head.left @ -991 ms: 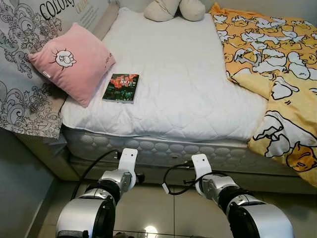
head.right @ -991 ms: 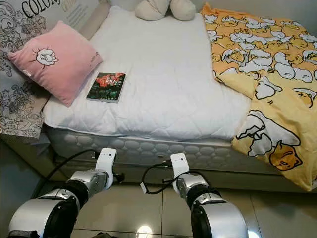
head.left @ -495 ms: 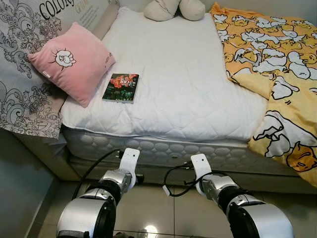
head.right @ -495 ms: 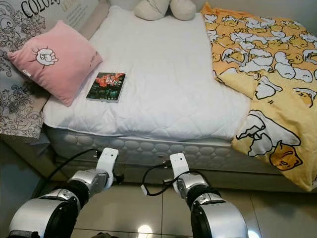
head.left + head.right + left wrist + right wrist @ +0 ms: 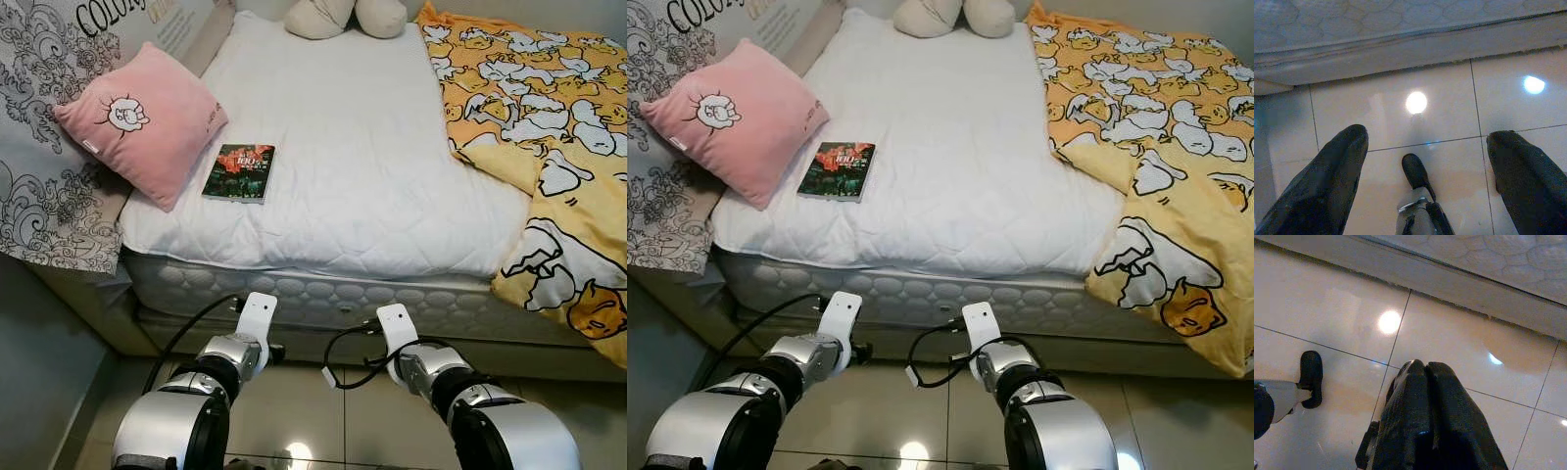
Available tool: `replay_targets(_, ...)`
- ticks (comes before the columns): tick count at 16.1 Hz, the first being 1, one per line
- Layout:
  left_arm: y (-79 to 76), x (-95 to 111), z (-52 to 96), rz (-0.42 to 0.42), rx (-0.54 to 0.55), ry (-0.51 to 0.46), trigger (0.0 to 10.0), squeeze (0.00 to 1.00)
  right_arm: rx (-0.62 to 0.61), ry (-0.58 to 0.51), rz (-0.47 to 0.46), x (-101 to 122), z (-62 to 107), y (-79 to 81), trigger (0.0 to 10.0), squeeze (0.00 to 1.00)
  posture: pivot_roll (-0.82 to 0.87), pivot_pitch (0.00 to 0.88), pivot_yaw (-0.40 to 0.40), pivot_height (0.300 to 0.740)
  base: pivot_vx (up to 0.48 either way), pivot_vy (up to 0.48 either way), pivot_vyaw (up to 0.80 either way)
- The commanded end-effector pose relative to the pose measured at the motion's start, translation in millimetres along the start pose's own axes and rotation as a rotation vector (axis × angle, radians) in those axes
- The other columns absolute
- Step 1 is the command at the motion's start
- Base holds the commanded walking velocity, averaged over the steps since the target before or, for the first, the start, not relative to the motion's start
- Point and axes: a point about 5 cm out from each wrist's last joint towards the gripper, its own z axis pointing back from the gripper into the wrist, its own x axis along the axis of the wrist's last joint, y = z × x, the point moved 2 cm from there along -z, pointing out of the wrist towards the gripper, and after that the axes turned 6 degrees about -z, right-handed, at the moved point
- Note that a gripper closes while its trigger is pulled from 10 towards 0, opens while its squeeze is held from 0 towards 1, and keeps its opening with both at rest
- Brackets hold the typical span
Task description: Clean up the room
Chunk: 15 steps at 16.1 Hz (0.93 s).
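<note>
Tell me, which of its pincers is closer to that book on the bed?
Left. The left pincer hangs low over the floor tiles, roughly below the book. The right pincer, equally low, sits further towards the yellow duvet.

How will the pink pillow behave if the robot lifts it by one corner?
The pink pillow looks plump and soft, so it would probably sag and fold rather than stay flat. It seems light for its size. Its plush cover looks grippy, not slippery; it leans against the patterned fabric and may flop when nudged.
</note>
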Motion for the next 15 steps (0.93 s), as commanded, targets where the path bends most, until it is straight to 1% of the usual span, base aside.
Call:
replay_targets(1,-0.9,2,0.2,-0.020,-0.003,-0.004,10.0,0.00,-0.002,-0.012,0.030,5,1.0,-0.1,10.0,0.00,-0.16,0.000,-0.007,0.740,0.000,0.000,0.00)
replay_targets(2,-0.8,2,0.2,-0.044,-0.005,-0.003,10.0,0.00,-0.008,-0.007,0.045,5,1.2,-0.3,10.0,0.00,-0.16,0.000,-0.004,0.740,0.000,0.000,0.00)
replay_targets(3,3.7,11,2.1,-0.078,0.000,-0.028,10.0,0.00,0.000,-0.031,0.084,15,3.2,1.1,10.0,0.00,-0.16,0.000,-0.002,0.740,0.000,0.000,0.00)
replay_targets(4,16.3,21,5.1,-0.092,0.029,-0.055,10.0,0.00,-0.023,-0.060,0.096,26,5.7,-5.4,10.0,0.00,-0.15,0.000,-0.006,0.740,0.000,0.000,0.00)
replay_targets(5,29.1,26,7.8,-0.065,0.060,-0.066,10.0,0.00,-0.044,-0.073,0.085,32,7.5,-12.3,10.0,0.00,-0.14,0.000,-0.008,0.740,0.000,0.000,0.00)
replay_targets(6,42.4,33,11.7,0.000,0.088,-0.088,10.0,0.00,-0.061,-0.090,0.079,38,9.6,-17.9,10.0,0.00,-0.12,0.000,-0.009,0.740,0.000,0.000,0.00)
replay_targets(7,55.1,46,17.4,0.039,0.106,-0.124,10.0,0.00,-0.064,-0.111,0.061,47,12.3,-21.1,10.0,0.00,-0.11,0.000,-0.015,0.740,0.000,0.000,0.00)
replay_targets(8,63.6,53,21.2,0.051,0.123,-0.144,10.0,0.00,-0.065,-0.128,0.051,54,14.5,-22.4,10.0,0.00,-0.10,0.000,-0.018,0.740,0.000,0.000,0.00)
replay_targets(9,78.6,62,27.8,0.069,0.155,-0.172,10.0,0.00,-0.065,-0.161,0.033,66,18.9,-24.8,10.0,0.00,-0.09,0.000,-0.022,0.740,0.000,0.000,0.00)
replay_targets(10,92.9,67,33.2,0.110,0.185,-0.192,10.0,0.00,-0.074,-0.193,0.014,78,23.6,-29.2,10.0,0.00,-0.07,0.000,-0.030,0.740,0.000,0.000,0.00)
replay_targets(12,116.1,70,42.1,0.186,0.232,-0.223,10.0,0.00,-0.084,-0.241,-0.048,95,31.4,-38.0,10.0,0.00,-0.05,0.000,-0.043,0.740,0.000,0.000,0.00)
replay_targets(13,121.9,69,43.9,0.198,0.245,-0.224,10.0,0.00,-0.086,-0.254,-0.071,98,33.2,-41.0,10.0,0.00,-0.05,0.000,-0.043,0.740,0.000,0.000,0.00)
replay_targets(14,133.1,62,46.3,0.210,0.271,-0.214,10.0,0.00,-0.091,-0.282,-0.132,104,37.1,-50.6,10.0,0.00,-0.03,0.000,-0.043,0.740,0.000,0.000,0.00)
replay_targets(15,142.5,51,46.6,0.197,0.299,-0.185,10.0,0.00,-0.107,-0.287,-0.188,103,39.1,-65.5,10.0,0.00,-0.04,0.000,-0.041,0.740,0.000,0.000,0.00)
